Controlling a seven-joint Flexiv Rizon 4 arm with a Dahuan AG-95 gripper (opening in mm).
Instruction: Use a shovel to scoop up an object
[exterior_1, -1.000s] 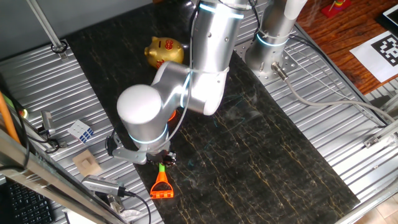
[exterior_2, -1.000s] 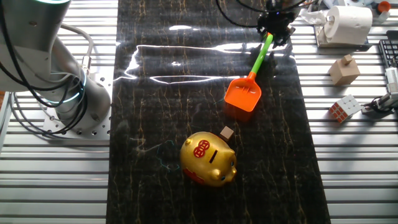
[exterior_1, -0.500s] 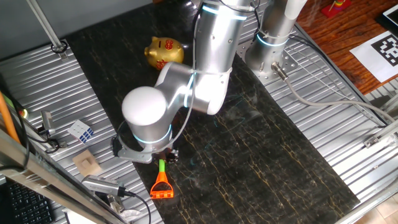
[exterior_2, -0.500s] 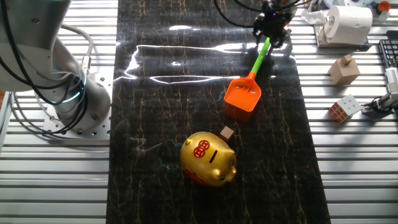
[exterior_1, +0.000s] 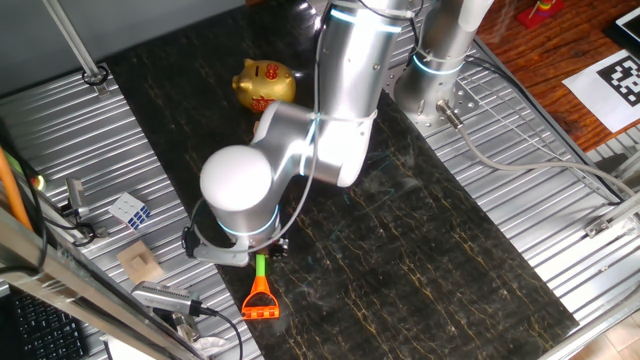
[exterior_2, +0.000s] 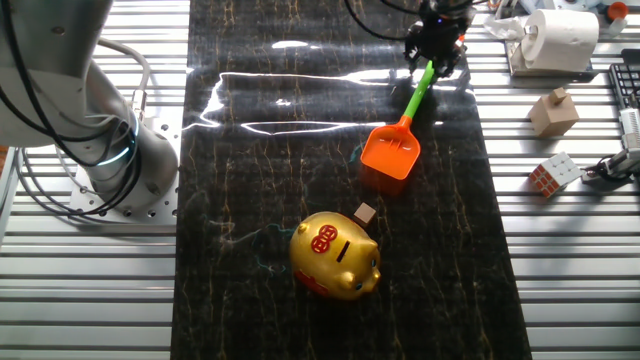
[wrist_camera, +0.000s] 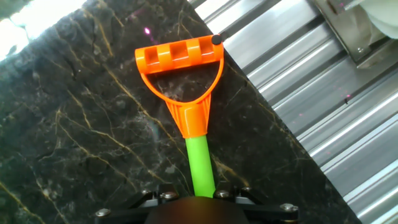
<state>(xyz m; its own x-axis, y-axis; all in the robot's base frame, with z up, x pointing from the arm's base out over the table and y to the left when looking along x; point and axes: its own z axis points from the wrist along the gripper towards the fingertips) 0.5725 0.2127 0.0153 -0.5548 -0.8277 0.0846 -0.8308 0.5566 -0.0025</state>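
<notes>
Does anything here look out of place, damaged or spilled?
Nothing stands out. The shovel lies flat and whole on the dark mat, the pincer over its green shaft, and the gold pig stands upright nearby.

In one fixed view the arm's large joint covers most of the shovel (exterior_1: 260, 293): only the handle and a short piece of green shaft show, and the scoop blade is hidden. The gripper (exterior_1: 262, 250) is largely concealed under the same joint, so the finger positions cannot be read. In the other fixed view the gripper (exterior_2: 434, 45) is cut off by the top edge; whether it clamps the shaft cannot be told. In the hand view the shovel (wrist_camera: 186, 93) shaft runs under the dark gripper body at the bottom edge; the blade is out of frame and no fingertips are visible.
</notes>
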